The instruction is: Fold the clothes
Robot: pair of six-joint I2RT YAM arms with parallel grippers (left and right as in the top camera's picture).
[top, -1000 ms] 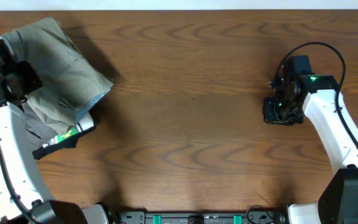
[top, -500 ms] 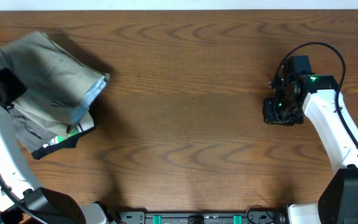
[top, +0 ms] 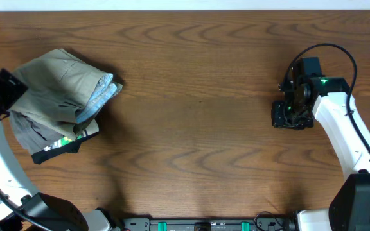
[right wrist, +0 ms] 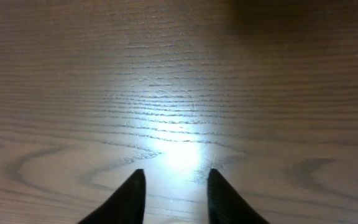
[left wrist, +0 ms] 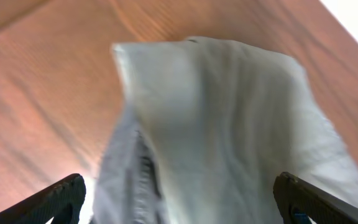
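Note:
The clothes (top: 60, 83), a wrinkled pale khaki garment, lie bunched and folded over at the table's left side, with striped blue-white lining (top: 101, 96) showing at their right edge. My left gripper (top: 0, 95) hangs just left of them, apart from the cloth. In the left wrist view its gripper (left wrist: 179, 199) is open wide, one fingertip (left wrist: 61, 196) at each lower corner, the clothes (left wrist: 229, 124) filling the view ahead. My right gripper (top: 292, 115) sits far right over bare wood. In its wrist view that gripper (right wrist: 174, 186) is open a little, with nothing between the fingers.
Darker grey shorts (top: 31, 135) and a black-edged printed garment lie under the khaki clothes, sticking out toward the front. Brown wooden table (top: 198, 128) stretches between the two arms. The table's far edge (top: 185, 9) runs along the top.
My left gripper has opened and let go of the clothes, then drawn back left. The cloth dropped and settled onto the grey shorts. The right arm has stayed in place.

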